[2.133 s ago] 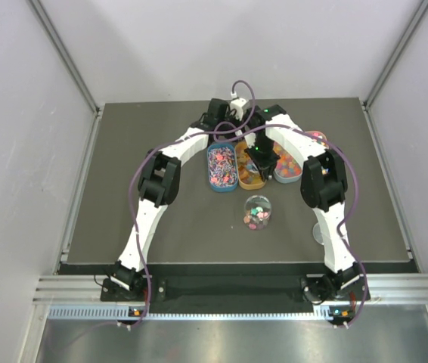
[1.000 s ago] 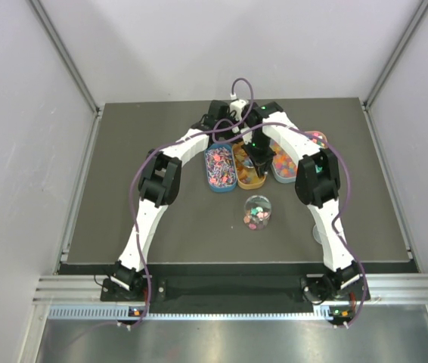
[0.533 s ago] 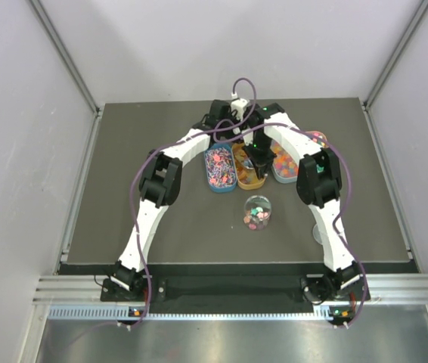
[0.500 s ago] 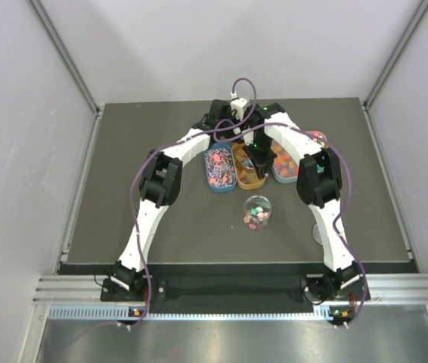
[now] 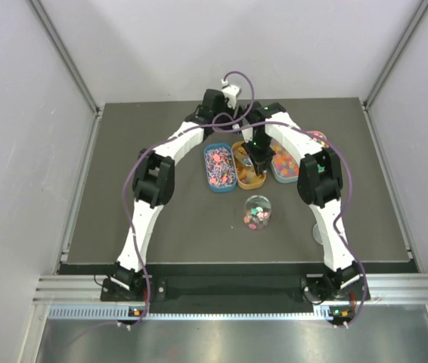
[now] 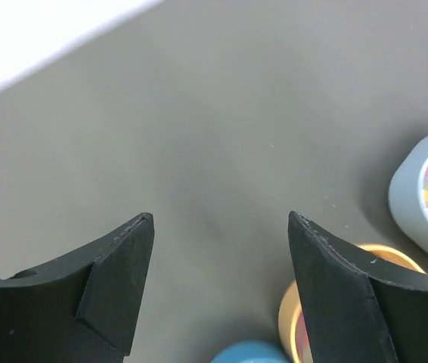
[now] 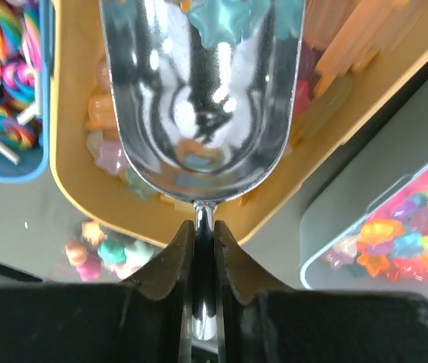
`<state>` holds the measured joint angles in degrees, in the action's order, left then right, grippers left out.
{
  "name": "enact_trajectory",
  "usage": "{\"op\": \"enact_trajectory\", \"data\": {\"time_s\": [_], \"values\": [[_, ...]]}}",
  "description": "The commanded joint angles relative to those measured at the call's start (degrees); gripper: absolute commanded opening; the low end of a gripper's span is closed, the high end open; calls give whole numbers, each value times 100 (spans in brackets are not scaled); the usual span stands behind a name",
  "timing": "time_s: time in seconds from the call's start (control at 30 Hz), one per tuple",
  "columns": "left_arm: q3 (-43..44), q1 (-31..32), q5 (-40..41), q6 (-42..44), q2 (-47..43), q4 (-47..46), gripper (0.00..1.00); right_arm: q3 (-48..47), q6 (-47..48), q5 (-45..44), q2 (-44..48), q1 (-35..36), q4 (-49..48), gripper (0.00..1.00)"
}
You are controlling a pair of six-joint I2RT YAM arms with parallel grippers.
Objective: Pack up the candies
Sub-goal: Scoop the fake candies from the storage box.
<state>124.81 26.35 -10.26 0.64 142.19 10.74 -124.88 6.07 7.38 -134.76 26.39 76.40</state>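
The candies are small coloured stars lying in the orange tray; one teal candy sits in the metal scoop. My right gripper is shut on the scoop's handle and holds its bowl over the orange tray. In the top view that right gripper is above this tray. The clear jar with candies stands in front of the trays. My left gripper is open and holds nothing, above bare mat behind the trays; in the top view the left gripper is at the back.
A blue tray of lollipops lies left of the orange one, a light-blue tray of star sweets right of it. Another small dish sits further right. A round lid lies by the right arm. Walls enclose the mat.
My left gripper has opened and drawn back from the trays toward the far edge of the mat. The right gripper with the scoop has hardly shifted over the orange tray.
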Motion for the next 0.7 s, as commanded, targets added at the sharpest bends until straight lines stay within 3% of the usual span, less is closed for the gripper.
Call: {"op": "enact_trajectory", "data": {"time_s": [0.0,0.2,0.43,0.67], "values": [[-114,-129,86,85,-1298,-248,76,-2,44,-87,143,24,-626,0],[-405,-701,-90,41,-2010,94,76,710,9,-87,327,24,-1188,0],[-660,-921,-81,173,-2231,200,75,2474,-149,-131,1399,-29,-2260,0],[-678,-816,-143,164,-2108,165,75,2767,-185,-263,1848,-126,-2963,0]]}}
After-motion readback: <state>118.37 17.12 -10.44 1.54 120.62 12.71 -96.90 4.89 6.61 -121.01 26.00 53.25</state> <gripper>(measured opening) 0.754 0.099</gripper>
